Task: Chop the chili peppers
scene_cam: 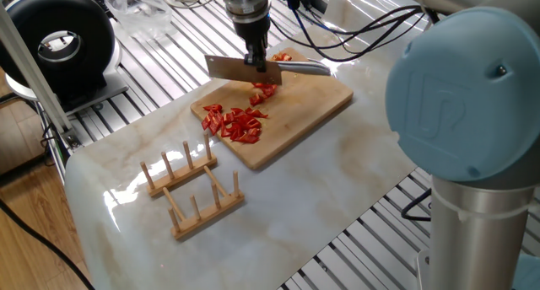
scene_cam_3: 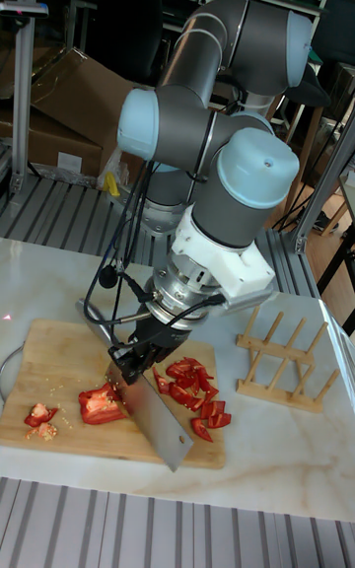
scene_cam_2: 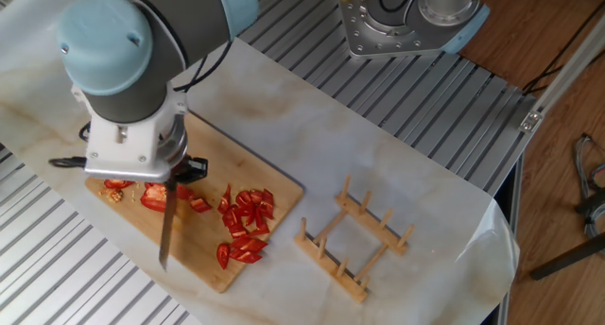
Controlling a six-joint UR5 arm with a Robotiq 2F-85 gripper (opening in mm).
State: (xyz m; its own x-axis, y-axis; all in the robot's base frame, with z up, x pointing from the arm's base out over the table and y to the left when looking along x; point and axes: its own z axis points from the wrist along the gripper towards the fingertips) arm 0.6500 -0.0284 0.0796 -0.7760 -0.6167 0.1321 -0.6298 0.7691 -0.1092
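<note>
In one fixed view, a wooden rack (scene_cam: 192, 189) stands nearest on the marble table (scene_cam: 321, 189), and beyond it the bamboo cutting board (scene_cam: 295, 113) carries the chili peppers (scene_cam: 239, 121), a heap of small red bits at its left end with larger pieces (scene_cam_3: 102, 403) farther along. Above those larger pieces the gripper (scene_cam: 256, 61) is clamped on the top edge of a cleaver's blade, which hangs over the board. A black round device (scene_cam: 55, 41) sits at the far left.
</note>
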